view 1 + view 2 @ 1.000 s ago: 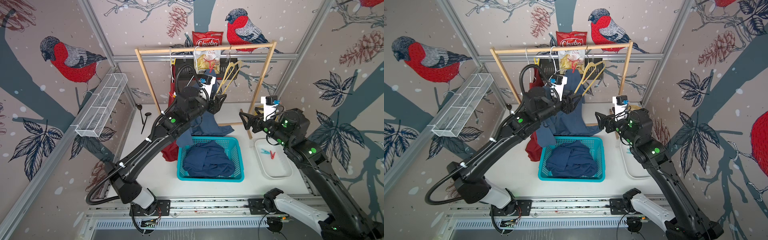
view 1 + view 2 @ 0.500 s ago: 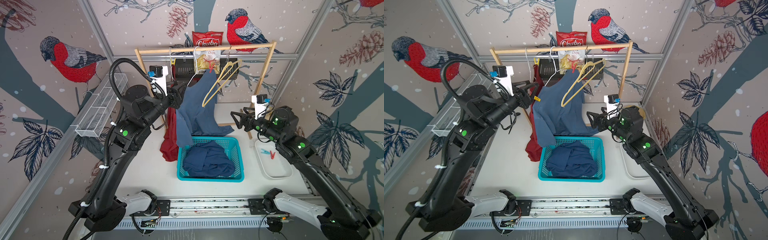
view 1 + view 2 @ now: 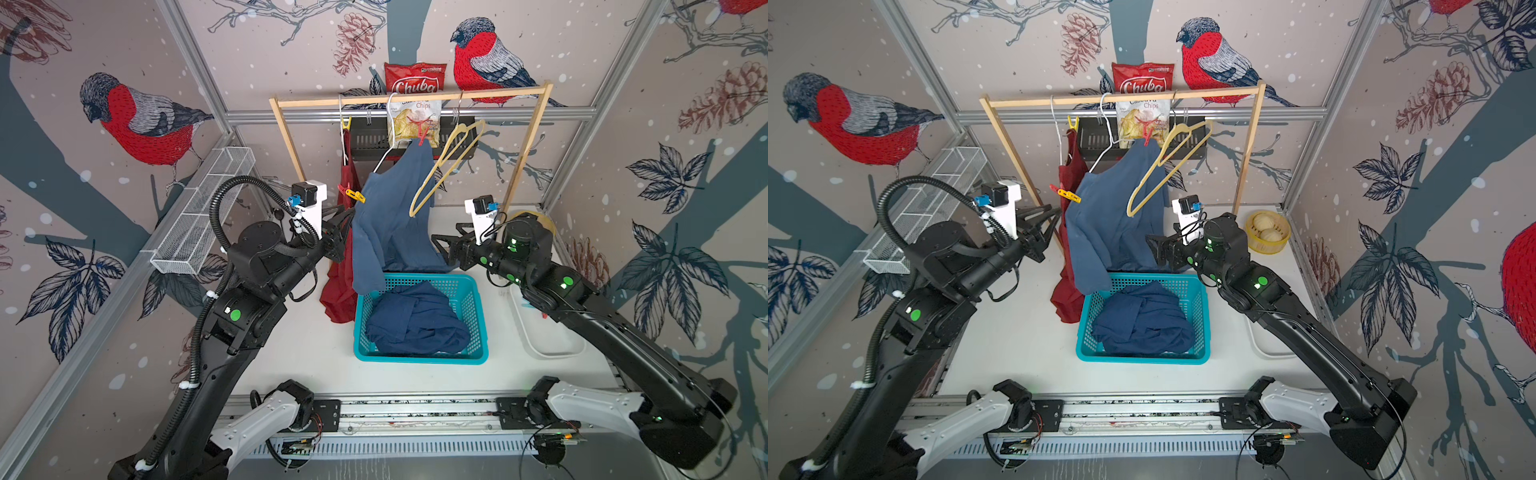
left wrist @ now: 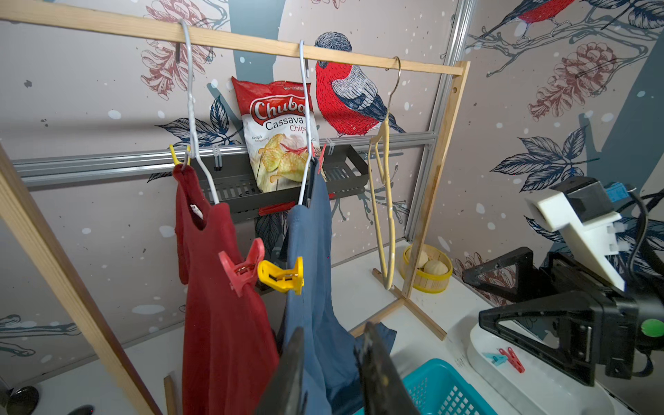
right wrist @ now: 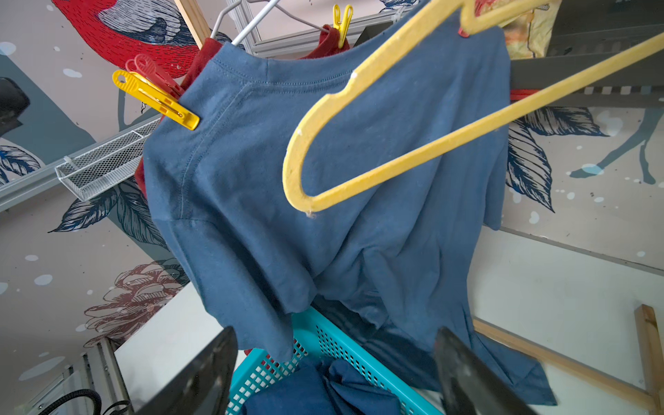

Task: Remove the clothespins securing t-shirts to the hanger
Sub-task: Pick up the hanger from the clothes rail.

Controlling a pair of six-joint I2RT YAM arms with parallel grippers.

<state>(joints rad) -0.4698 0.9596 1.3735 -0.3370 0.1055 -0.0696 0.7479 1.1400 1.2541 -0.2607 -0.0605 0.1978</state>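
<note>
A dark red t-shirt (image 3: 340, 266) and a blue t-shirt (image 3: 386, 224) hang on white wire hangers from the wooden rail (image 3: 415, 97). Side by side low on the hangers are a red clothespin (image 4: 241, 267) and a yellow clothespin (image 4: 282, 276). Another yellow one (image 4: 176, 154) and a red one (image 4: 322, 158) sit up by the hooks. A navy t-shirt (image 3: 415, 320) lies in the teal basket (image 3: 473, 291). My left gripper (image 3: 345, 216) is beside the two shirts below the pins, jaws narrowly apart, holding nothing. My right gripper (image 3: 440, 245) is wide open at the blue shirt's far side.
An empty yellow plastic hanger (image 3: 444, 166) hangs tilted in front of the blue shirt. A white tray (image 4: 539, 391) by the right arm holds a red pin (image 4: 512, 359) and a light blue pin (image 4: 492, 357). A chips bag (image 3: 413, 120), a wire wall basket (image 3: 199, 212) and a bamboo steamer (image 3: 1266, 232) stand around.
My left arm swung from the middle of the rack out to the left of the shirts and its jaws narrowed. The right arm moved left towards the blue shirt. The yellow hanger swung.
</note>
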